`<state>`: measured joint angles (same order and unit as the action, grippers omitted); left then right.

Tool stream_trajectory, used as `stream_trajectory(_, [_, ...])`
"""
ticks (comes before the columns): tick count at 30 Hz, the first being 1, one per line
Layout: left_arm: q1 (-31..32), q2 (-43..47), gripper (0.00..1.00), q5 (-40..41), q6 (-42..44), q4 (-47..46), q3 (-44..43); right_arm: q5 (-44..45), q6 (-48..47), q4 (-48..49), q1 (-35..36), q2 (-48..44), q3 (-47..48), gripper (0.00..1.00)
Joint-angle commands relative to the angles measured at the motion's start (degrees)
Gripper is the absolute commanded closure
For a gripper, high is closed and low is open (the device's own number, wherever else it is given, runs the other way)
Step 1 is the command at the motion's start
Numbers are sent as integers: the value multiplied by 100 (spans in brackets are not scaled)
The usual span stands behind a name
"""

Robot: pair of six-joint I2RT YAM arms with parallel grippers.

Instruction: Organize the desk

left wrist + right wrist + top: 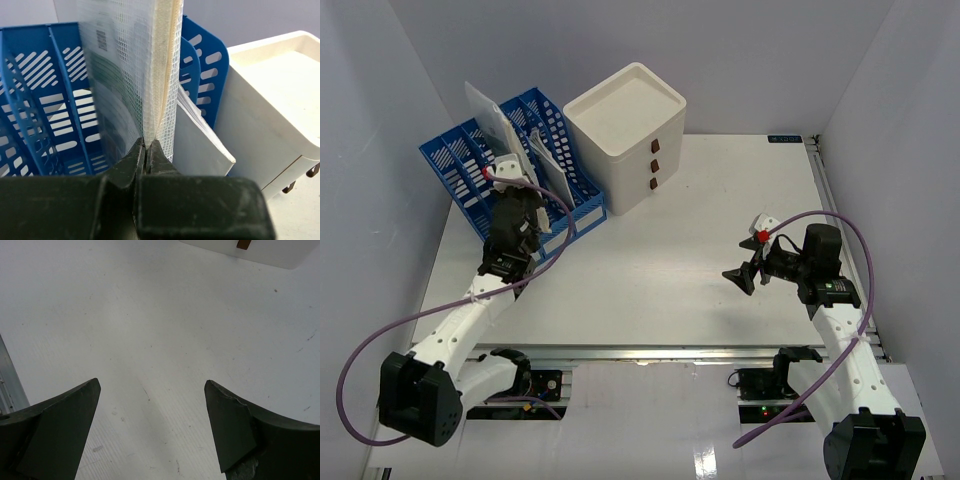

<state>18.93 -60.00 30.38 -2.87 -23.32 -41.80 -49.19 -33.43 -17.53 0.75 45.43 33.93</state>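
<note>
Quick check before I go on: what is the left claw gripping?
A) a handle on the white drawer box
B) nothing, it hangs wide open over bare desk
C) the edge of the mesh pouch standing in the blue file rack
C: the left wrist view shows the left claw shut on the near edge of the mesh pouch, which stands in the blue file rack.
</note>
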Motion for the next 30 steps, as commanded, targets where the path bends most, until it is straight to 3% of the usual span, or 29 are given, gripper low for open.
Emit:
stream_trajectory(1, [-27, 456, 97, -156, -380, 309, 482, -67, -38, 31, -5, -14, -1, 9])
stream_trajectory(8, [-29, 789, 100, -234, -335, 388, 920, -82, 12, 39, -5, 10, -1, 9])
stream_trajectory(18, [-26, 753, 100, 11, 1680, -1092, 1287, -82, 39, 49, -5, 62, -1, 9])
stream_trajectory(23, [-21, 802, 100, -428, 1705, -1984, 1512, -64, 38, 39, -5, 89, -32, 9])
stream_trajectory(30, [-24, 667, 100, -767, 1955, -2240, 1106, -47, 28, 45, -5, 152, -32, 9])
